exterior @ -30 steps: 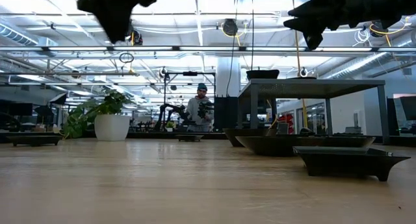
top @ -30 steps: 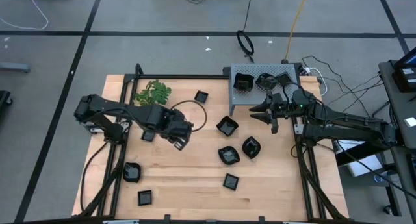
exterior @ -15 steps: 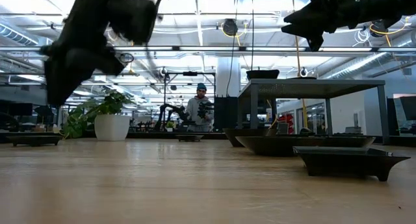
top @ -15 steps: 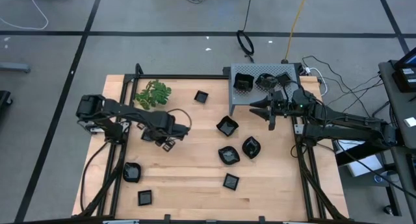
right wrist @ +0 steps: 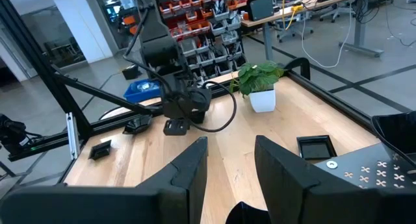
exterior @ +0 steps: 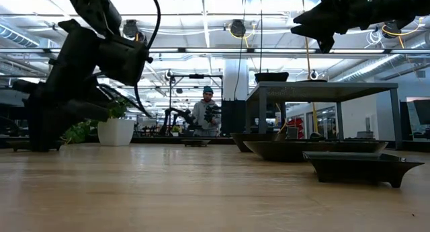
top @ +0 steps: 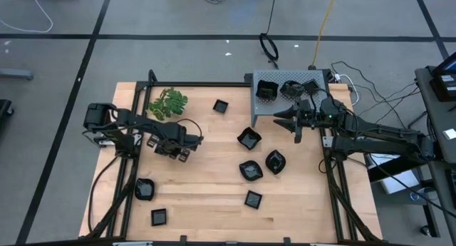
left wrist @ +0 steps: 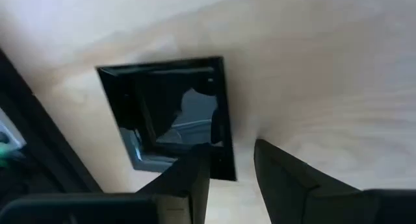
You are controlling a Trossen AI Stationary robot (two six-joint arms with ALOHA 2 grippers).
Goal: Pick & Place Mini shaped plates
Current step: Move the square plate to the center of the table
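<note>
We see the left gripper (top: 179,150) low over the left half of the wooden table (top: 214,210), just below the green leafy sprig (top: 168,103). In the left wrist view its two fingers (left wrist: 195,175) stand apart with a clear gap, so the pincer is open and holds nothing. One finger overlaps the edge of a square black plate (left wrist: 170,113) lying flat on the wood; we cannot tell whether it touches. In the low view that gripper (exterior: 40,124) reaches down to the tabletop.

The right gripper (top: 299,125) hangs above the table at the front edge of the grey perforated box (top: 260,107), well apart from the left one. Its fingers (right wrist: 188,169) are parted and empty.

Mini shaped plates are spread out. One small square one (top: 221,105) lies near the sprig. A cluster of three sits mid-table: (top: 249,138), (top: 251,170) and (top: 275,161). Another square one (top: 253,199) lies nearer the front edge. Two more sit at front left, a rounded one (top: 144,190) and a square one (top: 159,217). Several plates (top: 267,89) are on top of the box.

A person (exterior: 205,114) stands far behind the table in the low view.
</note>
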